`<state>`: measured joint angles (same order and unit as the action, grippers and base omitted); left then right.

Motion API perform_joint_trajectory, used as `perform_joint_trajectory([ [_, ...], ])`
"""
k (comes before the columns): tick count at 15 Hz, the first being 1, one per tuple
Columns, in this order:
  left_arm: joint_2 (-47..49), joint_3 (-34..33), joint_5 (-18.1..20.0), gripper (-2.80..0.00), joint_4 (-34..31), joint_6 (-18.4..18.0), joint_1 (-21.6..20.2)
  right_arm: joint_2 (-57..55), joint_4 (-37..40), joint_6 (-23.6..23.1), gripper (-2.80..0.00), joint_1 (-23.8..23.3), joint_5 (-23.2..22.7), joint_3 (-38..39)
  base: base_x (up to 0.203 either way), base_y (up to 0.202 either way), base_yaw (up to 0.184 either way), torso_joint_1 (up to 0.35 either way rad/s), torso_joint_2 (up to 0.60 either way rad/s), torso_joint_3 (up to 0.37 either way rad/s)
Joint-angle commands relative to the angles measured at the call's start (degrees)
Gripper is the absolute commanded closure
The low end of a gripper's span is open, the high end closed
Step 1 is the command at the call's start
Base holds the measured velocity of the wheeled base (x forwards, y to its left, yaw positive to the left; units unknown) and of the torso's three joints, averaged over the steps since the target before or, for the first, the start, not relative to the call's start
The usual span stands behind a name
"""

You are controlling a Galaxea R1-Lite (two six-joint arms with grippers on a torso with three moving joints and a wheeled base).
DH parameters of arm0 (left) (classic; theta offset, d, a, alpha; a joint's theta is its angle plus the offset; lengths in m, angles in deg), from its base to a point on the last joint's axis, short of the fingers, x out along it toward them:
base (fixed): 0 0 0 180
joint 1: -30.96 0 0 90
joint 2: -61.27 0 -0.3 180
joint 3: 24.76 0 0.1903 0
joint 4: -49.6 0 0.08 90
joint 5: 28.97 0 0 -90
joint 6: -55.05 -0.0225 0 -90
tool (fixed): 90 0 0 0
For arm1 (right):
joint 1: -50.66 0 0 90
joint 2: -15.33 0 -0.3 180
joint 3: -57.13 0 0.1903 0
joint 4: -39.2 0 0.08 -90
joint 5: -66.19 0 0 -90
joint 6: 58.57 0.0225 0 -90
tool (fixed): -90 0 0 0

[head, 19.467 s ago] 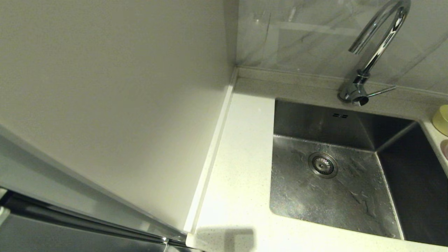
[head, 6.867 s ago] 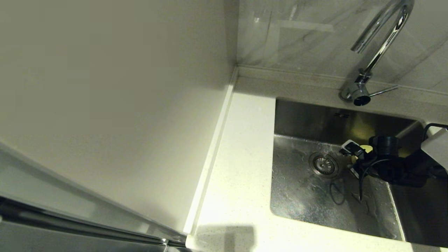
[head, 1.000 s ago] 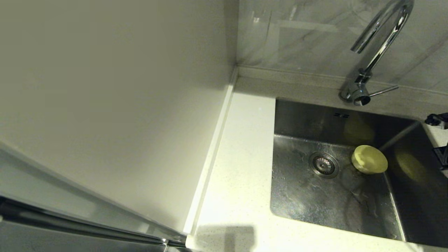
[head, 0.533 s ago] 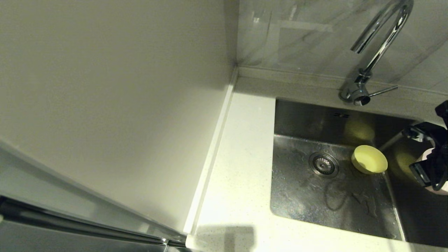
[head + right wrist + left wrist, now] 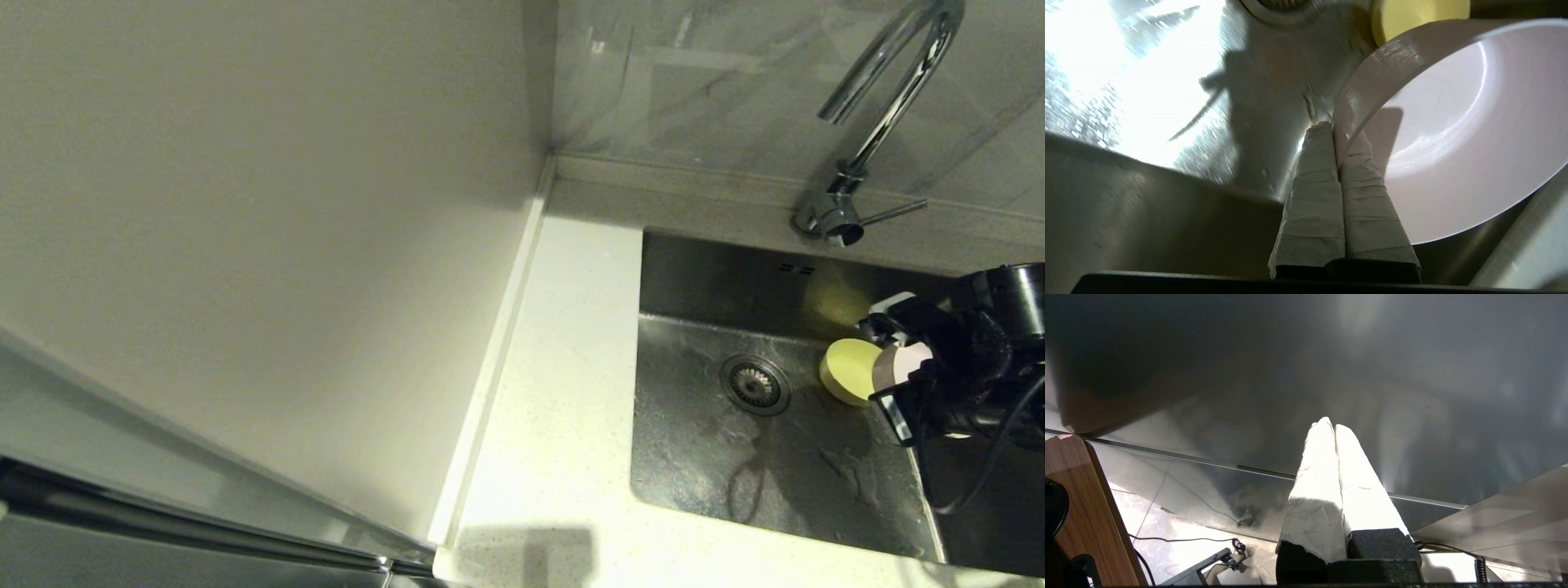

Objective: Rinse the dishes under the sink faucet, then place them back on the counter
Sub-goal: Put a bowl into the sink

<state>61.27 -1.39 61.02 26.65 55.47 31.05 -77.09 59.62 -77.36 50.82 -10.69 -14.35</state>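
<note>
A yellow bowl (image 5: pixel 847 371) lies in the steel sink (image 5: pixel 718 457), just right of the drain strainer (image 5: pixel 753 385). My right gripper (image 5: pixel 886 371) hangs over the sink's right side, shut on the rim of a pale pink bowl (image 5: pixel 898 365). In the right wrist view the taped fingers (image 5: pixel 1318 163) pinch the pink bowl (image 5: pixel 1457 134) at its rim, and the yellow bowl (image 5: pixel 1417 16) lies just beyond it. The chrome faucet (image 5: pixel 882 106) stands behind the sink; no water shows. The left gripper (image 5: pixel 1333 426) is shut on nothing, parked away from the counter (image 5: pixel 555 392).
A plain off-white panel (image 5: pixel 245 245) rises left of the counter strip. The tiled wall (image 5: pixel 718 82) runs behind the faucet, whose lever (image 5: pixel 894 212) points right. A floor with cables (image 5: pixel 1180 539) shows in the left wrist view.
My right arm has come in from the right edge with the pink bowl and now hangs over the sink beside the yellow bowl, which has been moved from the counter into the sink.
</note>
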Motion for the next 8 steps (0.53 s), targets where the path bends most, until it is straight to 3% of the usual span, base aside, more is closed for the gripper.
perform_joint_trajectory([
  [1,0.0,-0.18,0.01,0.0,0.02,0.02,-0.01,-2.2,-8.63,-0.32,0.0,3.32,0.07,3.98,0.0,0.0,0.0,0.0,0.0,0.0],
  [3,0.0,-0.18,0.01,0.0,0.02,0.02,-0.01,-3.92,-16.57,-1.48,0.0,5.83,0.04,8.13,0.0,0.0,0.0,0.0,0.0,0.0],
  [8,0.0,-0.18,0.01,0.0,0.02,0.02,-0.01,-9.73,-23.86,-5.34,0.0,10.4,-0.02,9.01,0.0,0.0,0.0,0.0,0.0,0.0],
])
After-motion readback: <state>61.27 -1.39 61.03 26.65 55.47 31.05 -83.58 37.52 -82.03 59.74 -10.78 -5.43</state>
